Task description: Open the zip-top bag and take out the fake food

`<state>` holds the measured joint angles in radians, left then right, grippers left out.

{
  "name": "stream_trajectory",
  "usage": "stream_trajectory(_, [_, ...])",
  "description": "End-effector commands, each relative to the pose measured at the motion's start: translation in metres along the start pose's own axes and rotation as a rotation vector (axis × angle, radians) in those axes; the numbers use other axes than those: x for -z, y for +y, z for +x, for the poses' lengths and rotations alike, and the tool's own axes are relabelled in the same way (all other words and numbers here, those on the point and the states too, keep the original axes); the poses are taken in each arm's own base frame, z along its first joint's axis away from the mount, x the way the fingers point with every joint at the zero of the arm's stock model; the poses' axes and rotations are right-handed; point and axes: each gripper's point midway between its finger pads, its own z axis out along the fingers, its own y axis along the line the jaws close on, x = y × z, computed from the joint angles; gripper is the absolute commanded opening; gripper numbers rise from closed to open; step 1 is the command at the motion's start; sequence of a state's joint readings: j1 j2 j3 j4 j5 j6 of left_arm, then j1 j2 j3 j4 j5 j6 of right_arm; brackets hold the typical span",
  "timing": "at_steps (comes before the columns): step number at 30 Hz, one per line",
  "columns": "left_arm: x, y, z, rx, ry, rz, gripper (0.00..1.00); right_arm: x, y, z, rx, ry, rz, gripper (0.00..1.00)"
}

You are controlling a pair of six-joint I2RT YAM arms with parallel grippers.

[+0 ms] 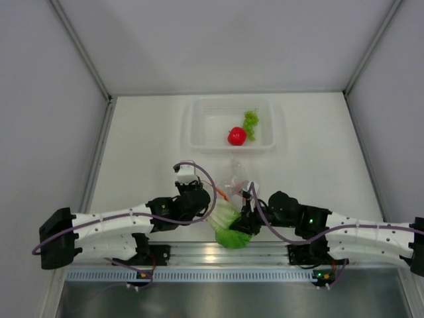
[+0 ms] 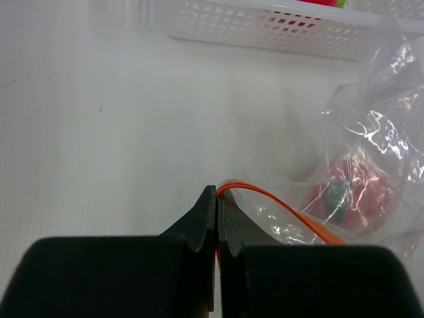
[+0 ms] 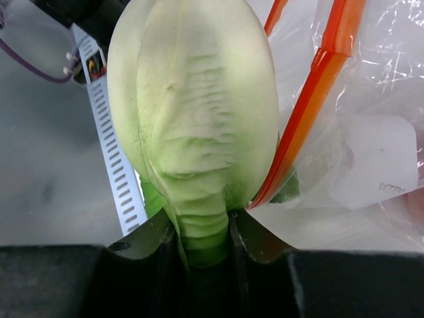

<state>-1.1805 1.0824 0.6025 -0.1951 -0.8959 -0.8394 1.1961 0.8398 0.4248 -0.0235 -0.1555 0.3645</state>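
Note:
The clear zip-top bag (image 1: 237, 177) lies crumpled between my two arms, its orange zip strip (image 2: 285, 207) curving away from my left gripper (image 2: 218, 199), which is shut on the strip's end. A pinkish-red round fruit (image 2: 354, 192) sits inside the bag (image 2: 377, 132). My right gripper (image 3: 204, 228) is shut on the leafy end of a pale green lettuce (image 3: 195, 106), held just outside the bag's mouth beside the strip (image 3: 311, 106). From above, the lettuce (image 1: 228, 228) hangs near the table's front edge. A red tomato (image 1: 236, 136) and green grape bunch (image 1: 251, 122) rest in the tray.
A rigid clear perforated tray (image 1: 199, 126) stands at the back centre, its wall (image 2: 265, 26) also ahead of the left wrist. A slotted metal rail (image 1: 199, 255) runs along the front edge, visible as a white slotted strip (image 3: 112, 165). Grey walls enclose the table.

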Motion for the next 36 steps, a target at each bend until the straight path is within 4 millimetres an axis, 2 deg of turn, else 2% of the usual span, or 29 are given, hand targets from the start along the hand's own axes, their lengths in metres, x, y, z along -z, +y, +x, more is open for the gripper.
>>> stream_trajectory(1, [0.004,0.006,0.0,0.022,-0.004,0.016,0.0,0.005,0.015,-0.044,0.067,-0.22,-0.06,0.0])
stream_trajectory(2, [0.004,0.009,0.0,0.025,-0.009,0.011,0.0,0.009,0.019,-0.05,0.074,-0.257,-0.081,0.0])
stream_trajectory(3, [0.005,0.011,-0.001,0.029,-0.012,0.01,0.0,0.017,0.028,-0.065,0.066,-0.346,-0.123,0.0])
stream_trajectory(5, [0.005,0.018,0.002,0.027,-0.014,-0.002,0.0,0.026,0.032,-0.078,0.054,-0.415,-0.138,0.0])
stream_trajectory(6, [0.006,0.02,0.002,0.028,-0.014,-0.004,0.0,0.034,0.027,-0.091,0.002,-0.473,-0.099,0.0])
stream_trajectory(9, [0.007,0.022,0.003,0.022,-0.013,-0.011,0.0,0.048,0.01,-0.112,-0.105,-0.571,0.001,0.0])
stream_trajectory(13, [0.007,0.023,0.004,0.012,-0.004,-0.011,0.0,0.078,0.004,-0.14,-0.244,-0.718,0.024,0.0])
stream_trajectory(17, [0.007,0.018,0.005,0.016,0.008,0.003,0.0,0.102,-0.004,-0.162,-0.291,-0.836,0.075,0.0])
stream_trajectory(24, [0.009,0.005,0.007,0.014,0.048,0.05,0.0,0.146,-0.04,-0.192,-0.367,-1.077,0.272,0.0])
stream_trajectory(29, [0.013,0.001,0.003,0.026,0.051,0.077,0.0,0.15,-0.068,-0.203,-0.297,-0.989,0.548,0.0])
stream_trajectory(30, [0.015,0.001,0.001,0.029,0.048,0.084,0.0,0.151,-0.071,-0.216,-0.289,-0.969,0.605,0.0])
stream_trajectory(31, [0.015,0.0,0.0,0.031,0.045,0.087,0.0,0.146,-0.087,-0.207,-0.263,-0.878,0.699,0.0])
stream_trajectory(32, [0.016,0.001,-0.001,0.032,0.044,0.089,0.0,0.145,-0.094,-0.212,-0.255,-0.846,0.733,0.0])
stream_trajectory(33, [0.017,0.0,-0.002,0.037,0.042,0.095,0.0,0.13,-0.094,-0.22,-0.245,-0.782,0.707,0.0])
stream_trajectory(34, [0.017,0.001,-0.002,0.035,0.041,0.096,0.0,0.133,-0.115,-0.221,-0.256,-0.751,0.758,0.0])
stream_trajectory(35, [0.018,0.001,-0.003,0.034,0.041,0.099,0.0,0.129,-0.123,-0.224,-0.265,-0.734,0.758,0.0])
stream_trajectory(36, [0.018,0.001,-0.004,0.034,0.038,0.099,0.0,0.113,-0.128,-0.231,-0.267,-0.685,0.716,0.0])
